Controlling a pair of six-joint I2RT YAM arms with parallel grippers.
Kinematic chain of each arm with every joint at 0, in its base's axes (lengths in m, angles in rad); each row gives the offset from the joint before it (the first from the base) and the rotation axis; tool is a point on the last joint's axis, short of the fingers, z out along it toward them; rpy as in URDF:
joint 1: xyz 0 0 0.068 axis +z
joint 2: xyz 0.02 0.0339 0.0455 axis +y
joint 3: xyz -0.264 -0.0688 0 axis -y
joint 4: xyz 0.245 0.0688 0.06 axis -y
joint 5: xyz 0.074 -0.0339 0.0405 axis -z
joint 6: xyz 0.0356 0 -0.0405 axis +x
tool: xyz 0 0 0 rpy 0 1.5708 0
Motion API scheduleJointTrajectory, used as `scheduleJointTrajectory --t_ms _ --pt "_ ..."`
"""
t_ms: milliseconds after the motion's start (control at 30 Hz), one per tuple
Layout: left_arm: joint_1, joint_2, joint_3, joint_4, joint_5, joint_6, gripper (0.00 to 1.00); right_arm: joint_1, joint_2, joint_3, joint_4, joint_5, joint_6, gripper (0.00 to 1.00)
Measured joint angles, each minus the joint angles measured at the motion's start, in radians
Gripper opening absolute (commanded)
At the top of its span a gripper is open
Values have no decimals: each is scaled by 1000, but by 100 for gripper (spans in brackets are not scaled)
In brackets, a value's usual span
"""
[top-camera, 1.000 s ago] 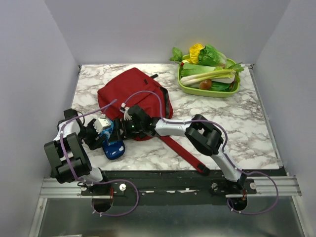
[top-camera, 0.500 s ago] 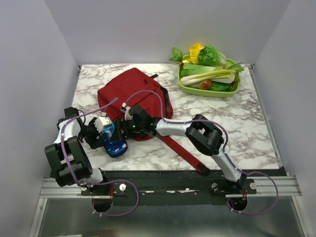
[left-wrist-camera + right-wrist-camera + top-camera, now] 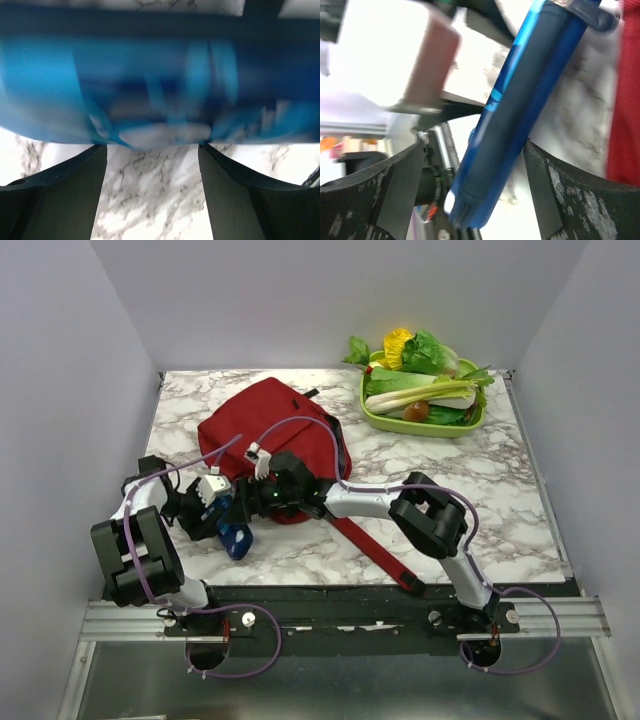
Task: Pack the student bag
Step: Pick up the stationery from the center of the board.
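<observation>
Hanging just off near-left edge of bag (image 3: 262,418): case (image 3: 236,538), long axis slanting between spread jaws of right gripper (image 3: 474,145); bag beyond both.

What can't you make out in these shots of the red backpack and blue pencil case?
- Left wrist view: the small blue pencil case is blurred; whether the left fingers grip it is unclear.
- Top view: both arms cover the near edge of the large dark red fabric backpack, hiding any opening.
- Right wrist view: backpack cut off by the right edge.
</observation>
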Motion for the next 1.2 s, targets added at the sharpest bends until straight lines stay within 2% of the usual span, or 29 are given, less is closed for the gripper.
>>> scheduleJointTrajectory --t_ms 133,267,467,733,933,1200 --pt "-25 1 0 25 51 0 79 31 -48 -1 52 -51 -21 87" --pt "-28 1 0 32 69 -9 79 31 -71 -10 26 -48 -51 87" --pt "-39 1 0 37 93 -27 79 34 -66 41 -104 -31 -113 91" --pt "-52 1 5 53 148 -68 78 63 -65 82 -296 99 -228 95" --pt "-53 1 15 66 158 -82 78 67 -65 80 -350 116 -267 89" --pt "-53 1 8 79 158 -87 78 68 -56 95 -415 176 -293 70"
